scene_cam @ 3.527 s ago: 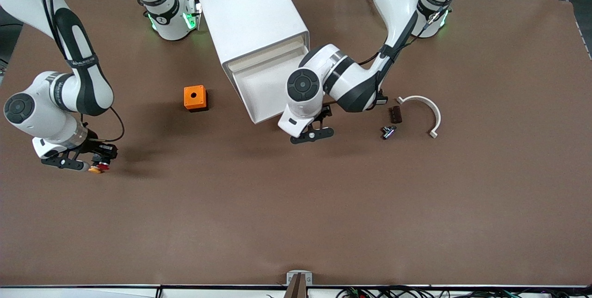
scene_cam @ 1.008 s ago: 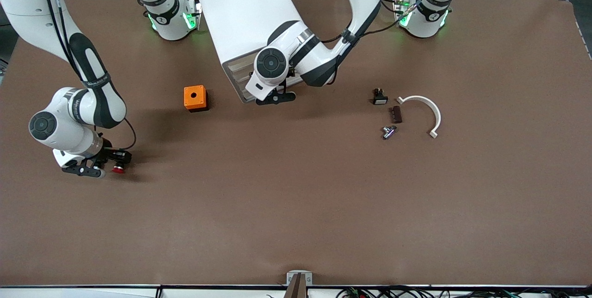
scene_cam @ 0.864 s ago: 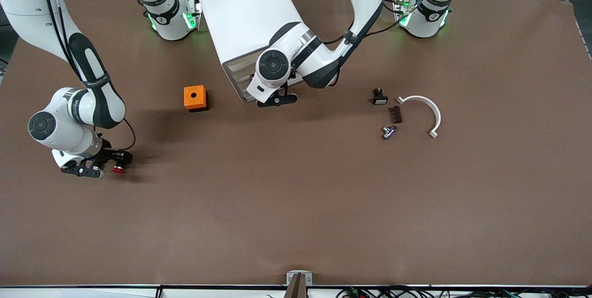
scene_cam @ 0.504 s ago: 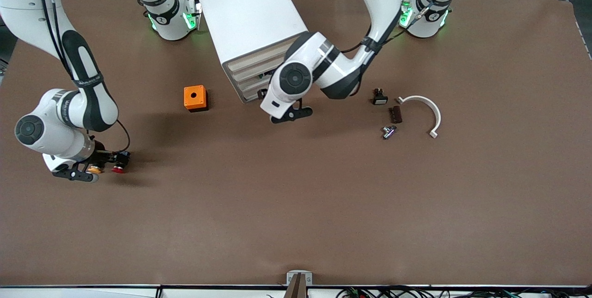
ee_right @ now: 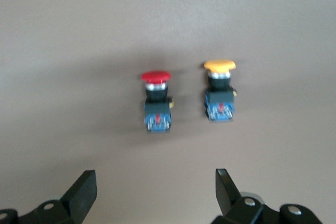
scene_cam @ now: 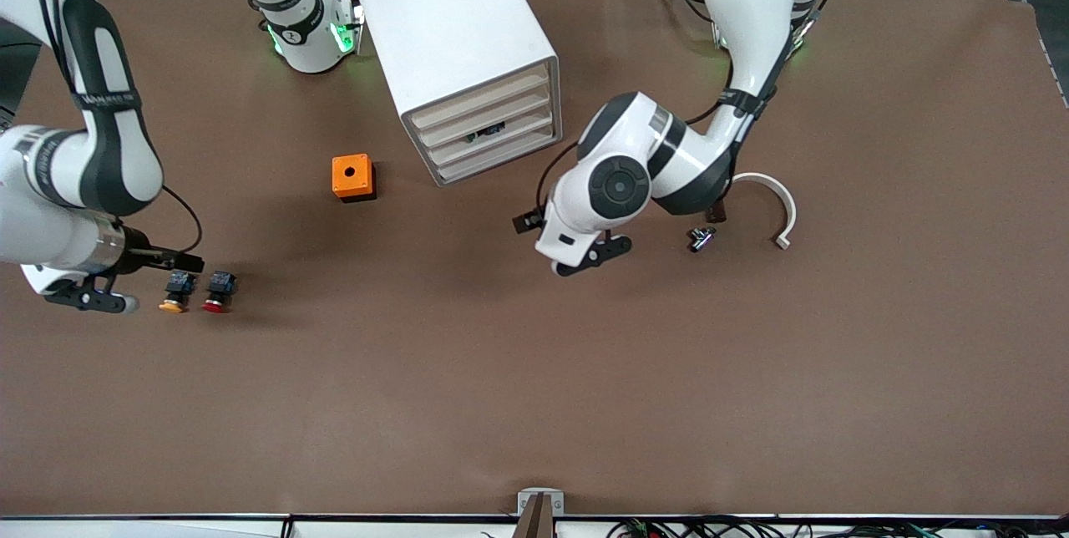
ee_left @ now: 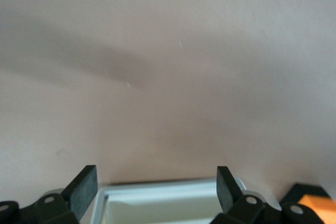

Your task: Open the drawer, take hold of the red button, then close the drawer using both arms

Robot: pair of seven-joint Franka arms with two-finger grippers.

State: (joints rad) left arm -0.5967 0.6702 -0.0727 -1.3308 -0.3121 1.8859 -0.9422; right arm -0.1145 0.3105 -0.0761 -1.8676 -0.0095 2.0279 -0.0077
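One red button (scene_cam: 218, 287) lies just beside the open right hand (scene_cam: 90, 300).

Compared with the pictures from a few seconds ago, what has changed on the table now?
The white drawer cabinet now has its drawer shut; the left gripper pushed it in, then drew back over bare table. The right gripper let go of the red-capped push button, which lies beside the yellow-capped button. The orange box stayed put.

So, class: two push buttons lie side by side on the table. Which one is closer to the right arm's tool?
The yellow-capped button. It lies between the right tool and the red-capped button, which lies just past it toward the table's middle. The tool holds neither.
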